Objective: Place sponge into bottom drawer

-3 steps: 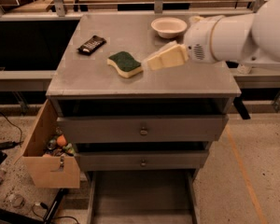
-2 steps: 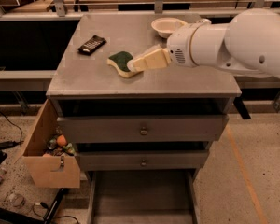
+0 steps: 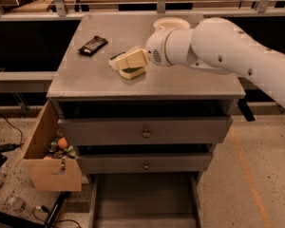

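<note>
Nearest, at the foot of the cabinet, the bottom drawer (image 3: 142, 198) stood pulled out, its grey tray open to receive, and the sponge was not in it. To its left leaned a tan cardboard box (image 3: 45, 163) with small odds inside. Above the tray the two knobbed drawers (image 3: 145, 129) were shut. On the cabinet top (image 3: 85, 82) the sponge (image 3: 132, 73) lay near the middle, resting on the metal, yellow edge forward. The gripper (image 3: 130, 61) was right over it, though whether touching or still short of it could not be told; it had not clamped the sponge yet. Further back lay a black ridged bar (image 3: 92, 45), and beyond the arm a pale dish (image 3: 171, 23). By my judgement the drawer was ready and the reach under way, while the lift, the carry down and the release were all left to do
</note>
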You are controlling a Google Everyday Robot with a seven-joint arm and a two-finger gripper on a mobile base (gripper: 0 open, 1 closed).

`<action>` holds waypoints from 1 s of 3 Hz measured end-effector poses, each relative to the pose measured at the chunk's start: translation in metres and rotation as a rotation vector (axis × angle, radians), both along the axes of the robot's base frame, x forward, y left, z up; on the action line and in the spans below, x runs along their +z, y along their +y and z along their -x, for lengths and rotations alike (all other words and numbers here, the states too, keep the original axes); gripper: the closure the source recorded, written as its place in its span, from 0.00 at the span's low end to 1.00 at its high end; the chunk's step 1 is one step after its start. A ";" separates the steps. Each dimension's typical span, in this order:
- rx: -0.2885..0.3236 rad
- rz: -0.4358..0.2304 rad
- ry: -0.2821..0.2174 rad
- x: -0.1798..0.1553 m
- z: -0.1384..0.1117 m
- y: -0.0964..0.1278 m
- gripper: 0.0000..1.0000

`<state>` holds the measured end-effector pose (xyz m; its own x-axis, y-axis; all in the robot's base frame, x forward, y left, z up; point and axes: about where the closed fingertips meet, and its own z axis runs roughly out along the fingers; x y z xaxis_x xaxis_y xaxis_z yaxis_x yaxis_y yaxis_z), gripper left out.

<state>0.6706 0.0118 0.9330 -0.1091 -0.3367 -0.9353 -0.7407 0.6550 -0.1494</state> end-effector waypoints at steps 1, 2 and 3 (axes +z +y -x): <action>0.032 -0.034 0.019 -0.017 -0.021 0.023 0.00; 0.053 -0.050 0.039 -0.036 -0.033 0.043 0.00; 0.066 -0.056 0.057 -0.055 -0.040 0.054 0.00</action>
<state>0.7103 0.0662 0.8782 -0.1420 -0.2922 -0.9457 -0.7890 0.6104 -0.0702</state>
